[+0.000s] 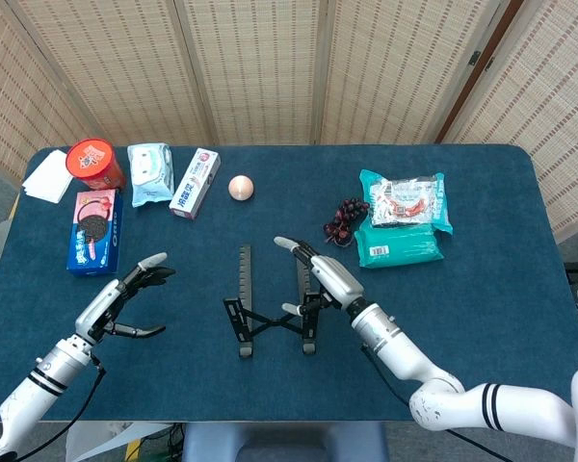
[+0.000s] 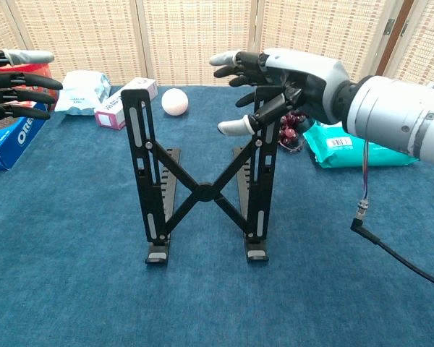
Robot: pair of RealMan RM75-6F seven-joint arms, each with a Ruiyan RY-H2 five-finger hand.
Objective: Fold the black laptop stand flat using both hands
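Note:
The black laptop stand (image 1: 275, 310) stands unfolded near the table's front edge, its two slotted uprights joined by an X-shaped cross brace (image 2: 202, 191). My right hand (image 1: 323, 279) is at the top of the right upright (image 2: 262, 144). Its fingers stretch out past the upright and the thumb (image 2: 235, 127) hooks in front, so the bar lies between them with the palm against it. My left hand (image 1: 125, 300) hovers open, fingers spread, well to the left of the stand and apart from it; the chest view shows only its fingertips (image 2: 18, 83).
Along the back left lie a blue cookie box (image 1: 94, 229), a red can (image 1: 94, 164), a tissue pack (image 1: 150, 173), a toothpaste box (image 1: 196, 182) and a small ball (image 1: 241, 187). Dark grapes (image 1: 345, 221) and green snack packs (image 1: 402, 226) lie back right. A cable (image 2: 390, 249) trails from my right forearm.

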